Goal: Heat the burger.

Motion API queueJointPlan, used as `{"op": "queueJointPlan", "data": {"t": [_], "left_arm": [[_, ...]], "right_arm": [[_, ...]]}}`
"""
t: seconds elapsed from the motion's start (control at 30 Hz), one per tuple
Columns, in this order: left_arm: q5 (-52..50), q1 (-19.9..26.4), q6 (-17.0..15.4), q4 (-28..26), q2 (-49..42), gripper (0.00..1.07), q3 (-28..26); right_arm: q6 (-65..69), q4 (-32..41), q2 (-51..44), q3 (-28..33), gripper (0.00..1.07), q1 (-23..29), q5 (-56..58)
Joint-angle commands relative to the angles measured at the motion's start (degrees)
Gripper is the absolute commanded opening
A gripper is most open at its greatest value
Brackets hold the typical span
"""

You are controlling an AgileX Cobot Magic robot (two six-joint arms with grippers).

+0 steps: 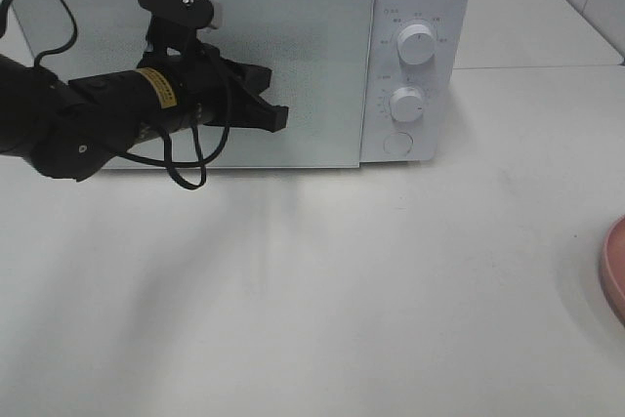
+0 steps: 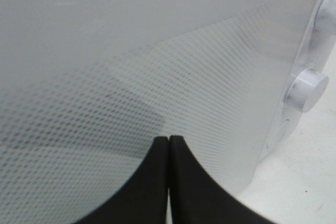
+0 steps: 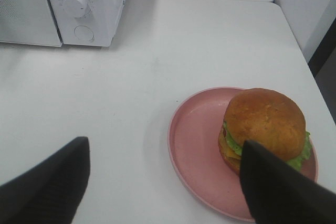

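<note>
Pincer tips of my left arm [image 2: 168, 145] are pressed together, empty, just before the microwave [image 1: 293, 7] door. My right pincer [image 3: 165, 158] is spread wide above the counter [image 3: 173, 40], near the burger [image 3: 265, 127] sitting on its pink plate [image 3: 194, 140].

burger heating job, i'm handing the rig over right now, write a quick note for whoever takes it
Left end effector: shut, empty, tips close to the shut microwave door.
Right end effector: open, empty, above the table by the burger.
Burger sits on the pink plate, on the table to the right of the microwave.
Done: nothing visible yet; door not opened, burger not picked up.
Left: open the door, put the burger inside, close it, set the dials.
</note>
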Motion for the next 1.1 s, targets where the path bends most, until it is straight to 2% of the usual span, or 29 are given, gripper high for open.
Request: {"op": "queueJointPlan", "data": {"t": [0.03, 0.23, 0.43, 0.57, 0.7, 0.77, 0.8, 0.83, 0.87, 0.9, 0.93, 0.97, 1.0, 1.03, 1.1], "left_arm": [[-2.5, -0.1, -0.1, -6.0, 1.8, 0.0, -5.3], [0.5, -1.4, 0.1, -7.4, 3.9, 0.0, -9.5], [0.9, -3.6, 0.2, -6.6, 3.6, 0.0, -9.4], [8.4, -7.3, 0.1, -6.1, 1.8, 0.0, -9.3], [14.1, -9.2, 0.1, -6.0, 0.3, 0.02, -9.3], [20.6, -10.7, 0.2, -3.6, -1.5, 0.25, -9.3], [20.6, -10.7, 0.2, -3.6, -1.5, 0.25, -9.3], [24.6, -11.9, 0.1, -2.3, -2.9, 0.51, -9.3], [24.6, -11.9, 0.1, -2.3, -2.9, 0.51, -9.3], [28.2, -12.9, -0.3, -2.2, -4.1, 0.81, -9.3], [28.2, -12.9, -0.3, -2.2, -4.1, 0.81, -9.3], [30.6, -13.6, -0.4, -2.2, -4.9, 0.94, -9.3], [36.7, -14.8, -0.3, -2.2, -6.4, 1.01, -9.3], [36.7, -14.8, -0.3, -2.2, -6.4, 1.01, -9.3], [45.5, -16.3, -0.2, -2.8, -8.8, 1.0, -9.3]], "right_arm": [[-0.1, 0.1, -1.5, 0.2, 0.75, -0.5, 0.1], [-0.1, 0.1, -1.5, 0.2, 0.75, -0.5, 0.1], [-0.1, 0.1, -1.5, 0.2, 0.75, -0.5, 0.1], [-0.1, 0.1, -1.5, 0.2, 0.75, -0.5, 0.1], [-0.1, 0.1, -1.5, 0.2, 0.75, -0.5, 0.1], [-0.1, 0.1, -1.5, 0.2, 0.75, -0.5, 0.1], [-0.1, 0.1, -1.5, 0.2, 0.75, -0.5, 0.1], [-0.1, 0.1, -1.5, 0.2, 0.75, -0.5, 0.1], [-0.1, 0.1, -1.5, 0.2, 0.75, -0.5, 0.1], [-0.1, 0.1, -1.5, 0.2, 0.75, -0.5, 0.1], [-0.1, 0.1, -1.5, 0.2, 0.75, -0.5, 0.1], [-0.1, 0.1, -1.5, 0.2, 0.75, -0.5, 0.1], [-0.1, 0.1, -1.5, 0.2, 0.75, -0.5, 0.1], [-0.1, 0.1, -1.5, 0.2, 0.75, -0.5, 0.1], [-0.1, 0.1, -1.5, 0.2, 0.75, -0.5, 0.1]]}}
